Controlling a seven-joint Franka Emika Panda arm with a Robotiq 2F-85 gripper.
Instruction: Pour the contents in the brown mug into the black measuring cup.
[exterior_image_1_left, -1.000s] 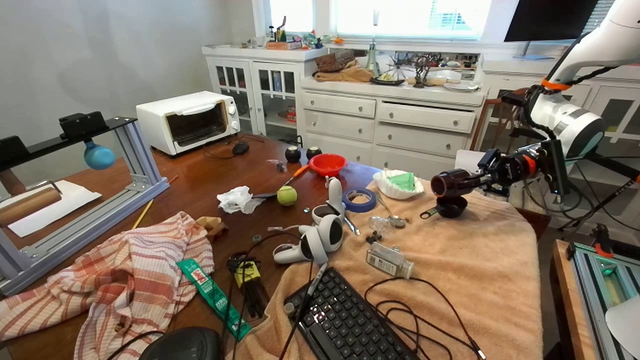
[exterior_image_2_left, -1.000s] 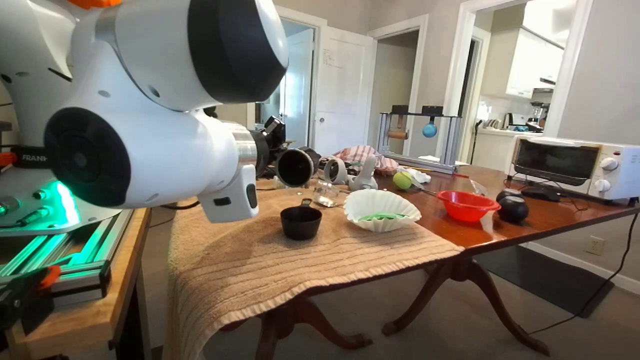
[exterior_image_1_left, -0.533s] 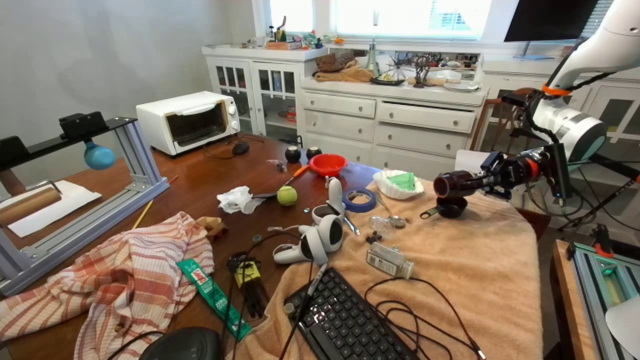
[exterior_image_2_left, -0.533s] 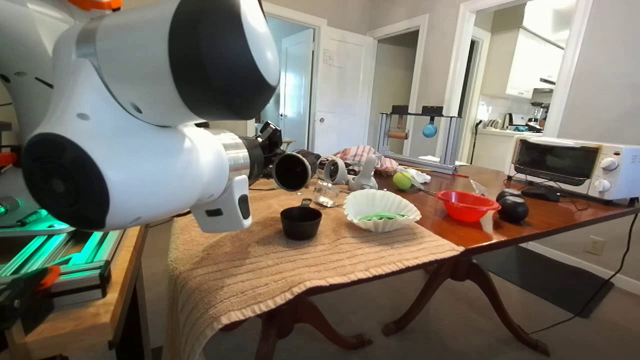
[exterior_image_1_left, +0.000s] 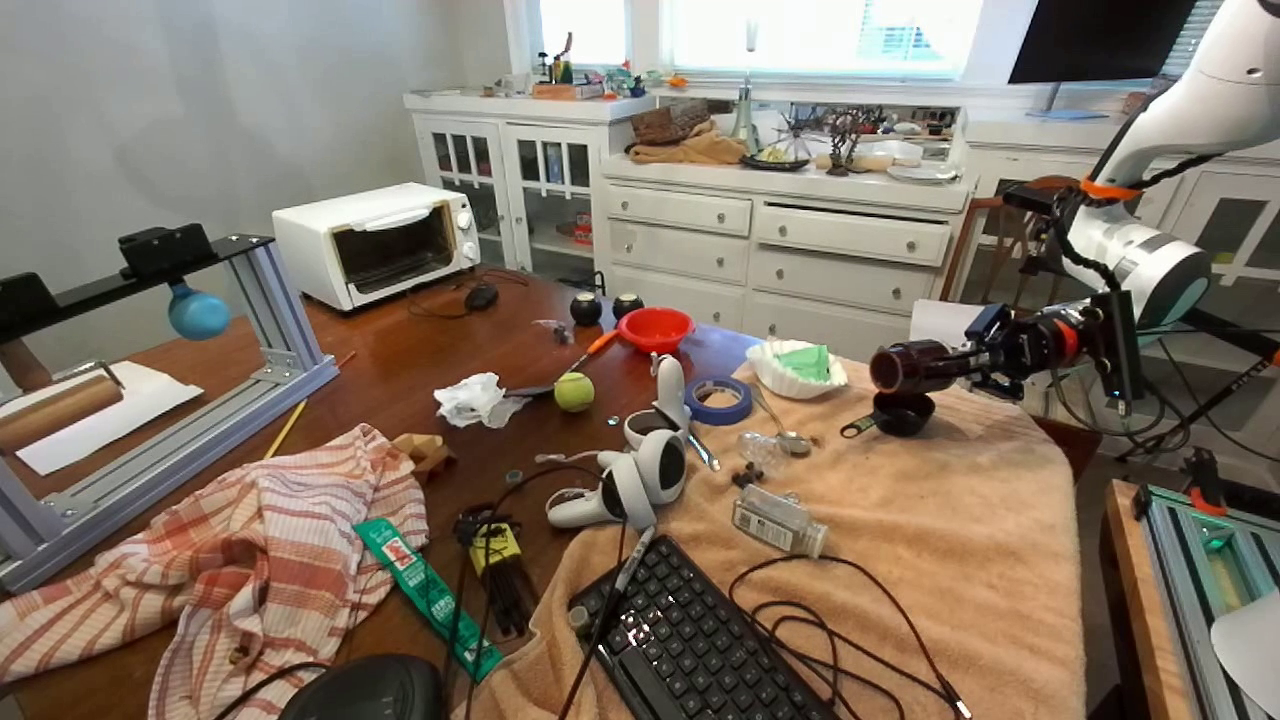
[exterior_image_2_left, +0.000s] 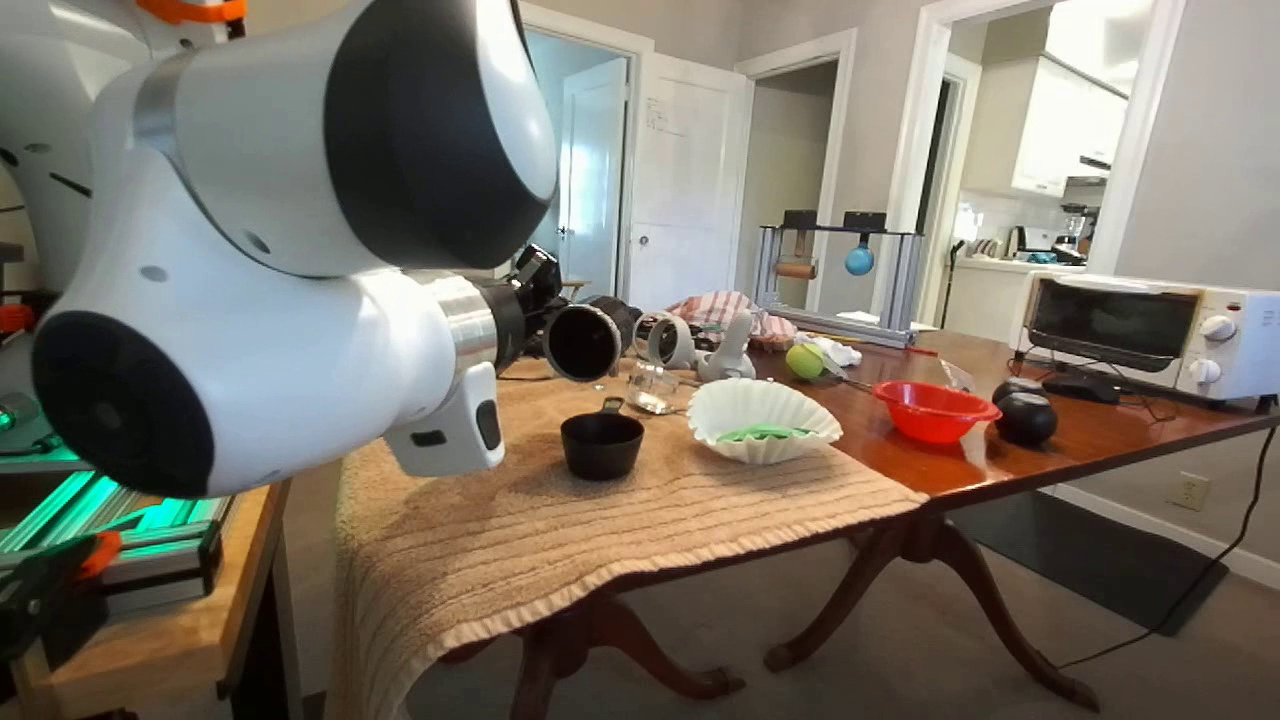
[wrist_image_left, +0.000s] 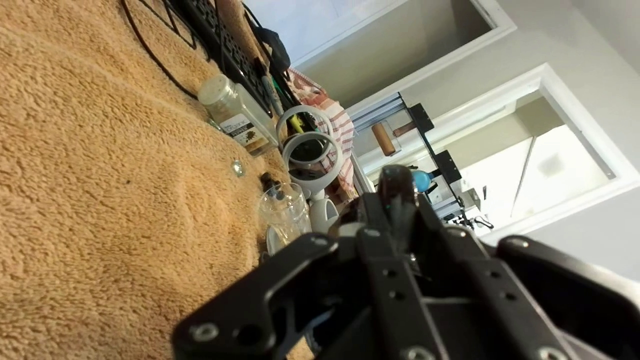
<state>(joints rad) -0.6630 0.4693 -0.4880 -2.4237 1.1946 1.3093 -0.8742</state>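
The brown mug (exterior_image_1_left: 912, 367) lies about level on its side in the air, and its open mouth also shows in an exterior view (exterior_image_2_left: 583, 342). My gripper (exterior_image_1_left: 964, 361) is shut on its handle, whose dark glossy piece sits between the fingertips in the wrist view (wrist_image_left: 398, 200). The black measuring cup (exterior_image_1_left: 905, 415) stands upright on the tan towel, just below the mug; it also shows in an exterior view (exterior_image_2_left: 602, 446), slightly to the right of and nearer than the mug's mouth. The mug's inside looks dark; contents cannot be made out in either vessel.
A white fluted bowl (exterior_image_2_left: 765, 400) with green pieces stands beside the measuring cup. A clear plastic cup (wrist_image_left: 285, 207), a spice jar (exterior_image_1_left: 780, 520), blue tape (exterior_image_1_left: 719, 401) and white controllers (exterior_image_1_left: 640, 470) lie nearby. The towel's edge (exterior_image_2_left: 640, 575) hangs over the table side.
The arm's wrist has swung down and to the left in an exterior view. The held mug has shifted slightly and turned a little. The measuring cup has not moved.
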